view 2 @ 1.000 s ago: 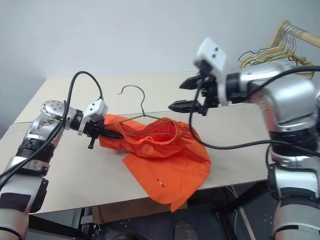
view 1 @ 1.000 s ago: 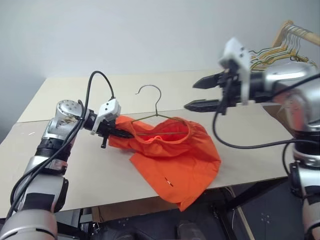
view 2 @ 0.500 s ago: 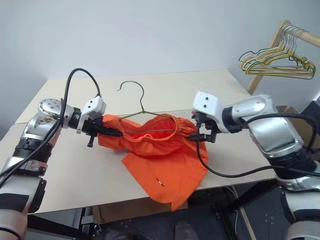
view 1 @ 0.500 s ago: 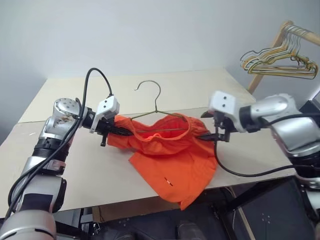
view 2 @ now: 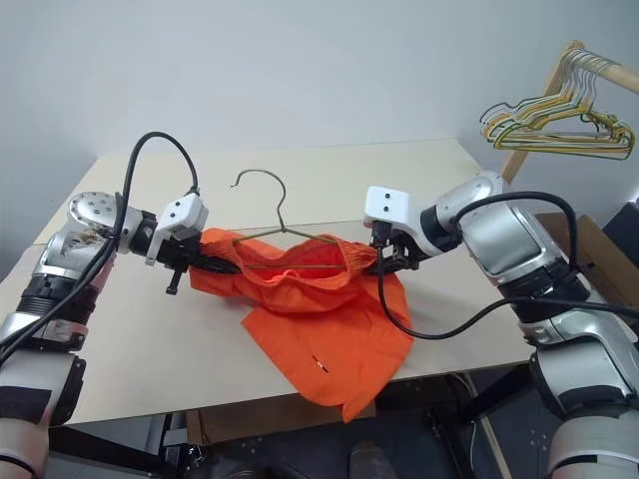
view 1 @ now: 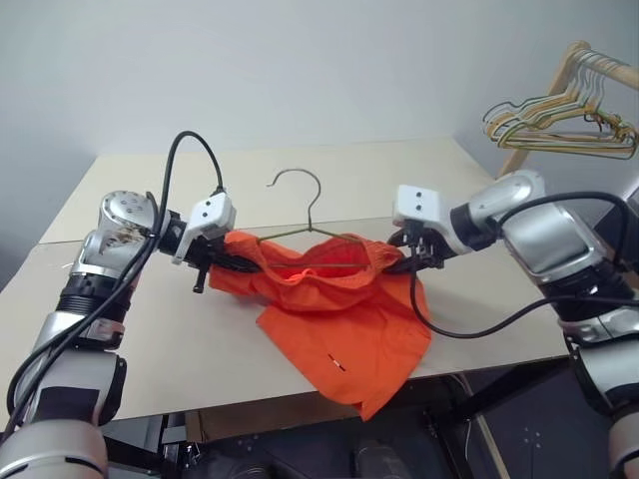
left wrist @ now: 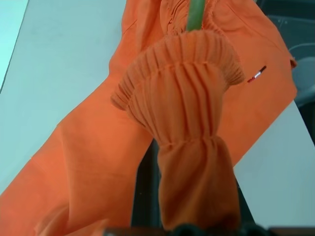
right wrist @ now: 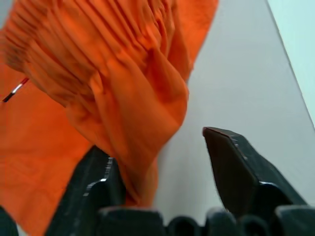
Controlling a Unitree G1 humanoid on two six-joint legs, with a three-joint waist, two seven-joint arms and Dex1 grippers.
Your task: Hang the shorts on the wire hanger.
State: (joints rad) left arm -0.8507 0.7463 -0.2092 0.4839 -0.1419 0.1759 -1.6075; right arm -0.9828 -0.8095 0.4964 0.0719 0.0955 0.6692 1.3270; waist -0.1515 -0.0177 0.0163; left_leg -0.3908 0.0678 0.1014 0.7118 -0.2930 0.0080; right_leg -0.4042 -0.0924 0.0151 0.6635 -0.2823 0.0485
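Draping limply, the shorts (view 1: 334, 314) are soft, light fabric that sags wherever unsupported, so the gathered waistband, thicker and ridged, looks the best place to grip. They lie mid-desk (view 1: 150, 329), one leg spilling over the near edge at 6 o'clock. The left gripper (view 1: 228, 262) is clamped on the waistband's 9 o'clock end; the right gripper (view 1: 403, 265), at 3 o'clock, stands half-wide with waistband fabric against one finger (right wrist: 98, 184), not yet pinched. The hanger (view 1: 310, 215) is threaded through the waistband, hook toward 12 o'clock.
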